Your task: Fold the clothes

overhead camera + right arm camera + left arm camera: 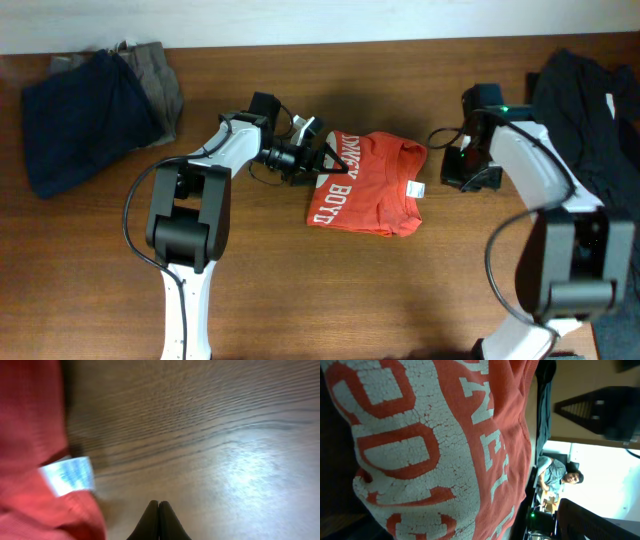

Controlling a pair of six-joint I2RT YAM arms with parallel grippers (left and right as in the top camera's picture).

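Left gripper (322, 158): jaws spread wide, hanging at the lettered edge of the T-shirt (365, 190). We see nothing pinched between them.
Right gripper (159, 509): tips pressed together and empty, over bare table (300, 290).
Where the shirt is: it lies between the two grippers as a compact folded packet. It is right beneath the left gripper, filling that wrist view with cracked white lettering (485, 435). It is just beside the right gripper on the inner side, apart from the tips.
How we expect it to handle: light, soft and limp. The knit should sag and drape from any single pinch, and the layers may slide over one another. The printed patch is probably a touch stiffer. It is not fragile, and we judge it will drag on the wood rather than slip.
Where we would take hold: at an outer edge or corner, pinching through every layer. For the right gripper that is the edge by the white label (67, 476) — close beside its tips.
What could go wrong: catching only the top layer would open the packet up.
Other clothes: a navy garment (80, 105) and a grey garment (160, 85) lie well apart, out beyond the left gripper — a black garment (590, 100) lies near the right arm's outer side.
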